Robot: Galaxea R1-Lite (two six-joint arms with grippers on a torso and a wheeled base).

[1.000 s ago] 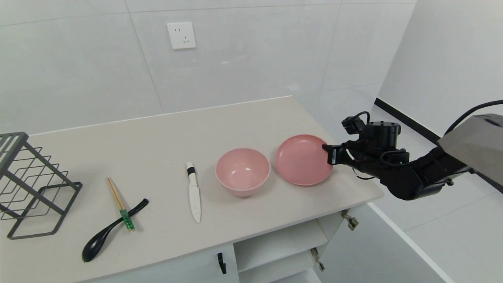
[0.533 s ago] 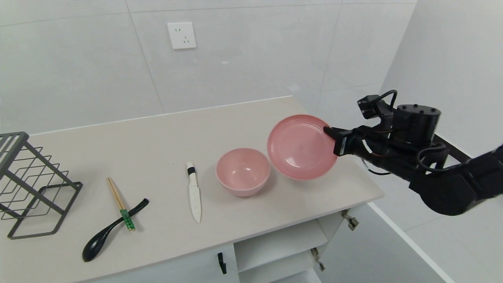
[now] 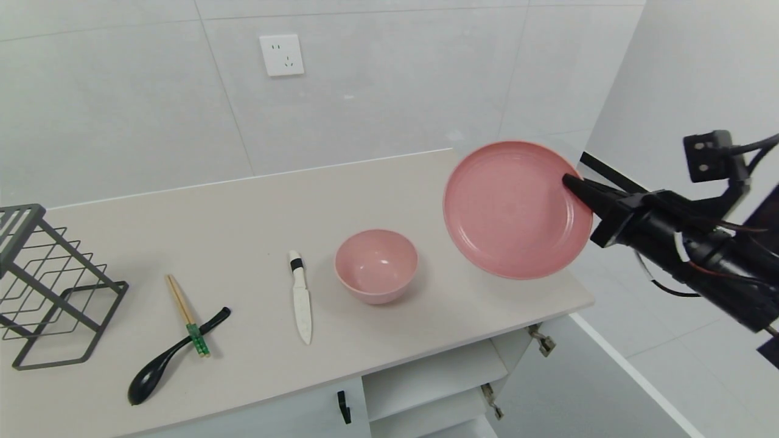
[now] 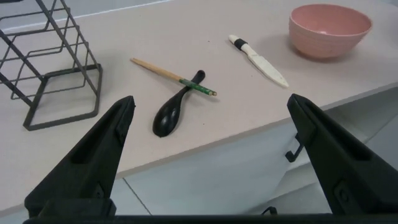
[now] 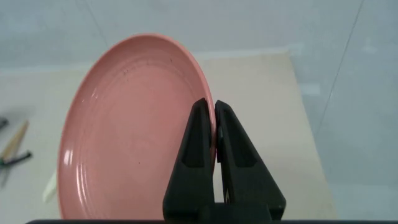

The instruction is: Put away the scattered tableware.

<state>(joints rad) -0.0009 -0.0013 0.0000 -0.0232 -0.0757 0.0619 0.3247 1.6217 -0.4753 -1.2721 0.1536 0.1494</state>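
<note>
Holding the round pink plastic plate (image 3: 511, 210) by its rim, right gripper (image 3: 572, 182) clamped on it, up over the beige countertop (image 3: 243, 231) end, nothing's put away yet: pink bowl (image 3: 375, 267), white knife (image 3: 300, 298), wooden chopsticks (image 3: 182, 307), black spoon (image 3: 146, 380) left.

Countertop (image 3: 243, 219): was a beige slab over white cabinets.
Bowl (image 3: 375, 265): pink, stood upright right of centre, nearer the front edge.
Knife (image 3: 299, 298): white, lay just left of the bowl, tip toward the front edge.
Chopsticks (image 3: 186, 315): lay front left, crossing the spoon's handle.
Spoon (image 3: 164, 362): black, its scoop lay near the front edge.
Rack (image 3: 42, 286): dark wire, stood at the left edge.
</note>
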